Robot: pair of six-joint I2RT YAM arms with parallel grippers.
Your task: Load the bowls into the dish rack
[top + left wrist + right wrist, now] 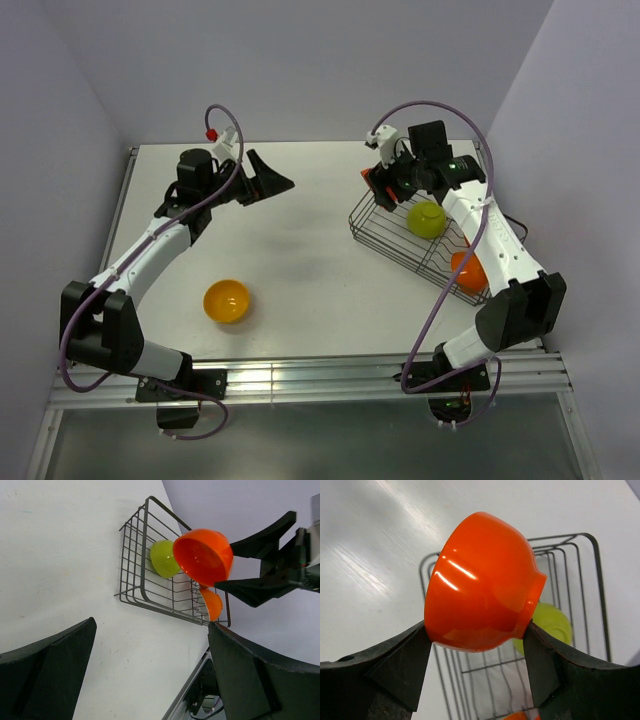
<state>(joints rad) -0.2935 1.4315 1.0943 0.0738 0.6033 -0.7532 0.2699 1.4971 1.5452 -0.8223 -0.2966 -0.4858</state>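
1. Top external view:
   - The dish rack (385,235) lies at an angle along the right edge of the surface (300,250).
   - A lime green bowl (426,219) sits inside it near its far end. A second red-orange bowl (468,270) sits at the end nearer the near right corner.
   - The right gripper (385,185) hangs over the rack's far end, clamped on the held red-orange bowl (377,190), of which only a small part shows.
   - The left gripper (272,180) is above the far middle of the surface, with its fingers spread and nothing between them.
   - A yellow-orange bowl (226,301) stands upright on the surface toward the near edge, left of centre and well apart from the rack.

2. Left wrist view:
   - The left gripper (150,680) has its fingers wide apart over bare surface (60,555).
   - Beyond them is the dish rack (132,565) with the lime green bowl (164,559) in it.
   - The held red-orange bowl (202,555) is above the rack, tilted on its side and pinched by the right gripper (226,565).
   - The second red-orange bowl (214,604) shows further along the rack.

3. Right wrist view:
   - The right gripper (476,630) squeezes the held red-orange bowl (480,580) at its rim, with the base pointing to the right and slightly down.
   - Below it lies the dish rack (592,537) holding the lime green bowl (552,622).
   - A sliver of the second red-orange bowl (520,716) shows at the bottom edge.
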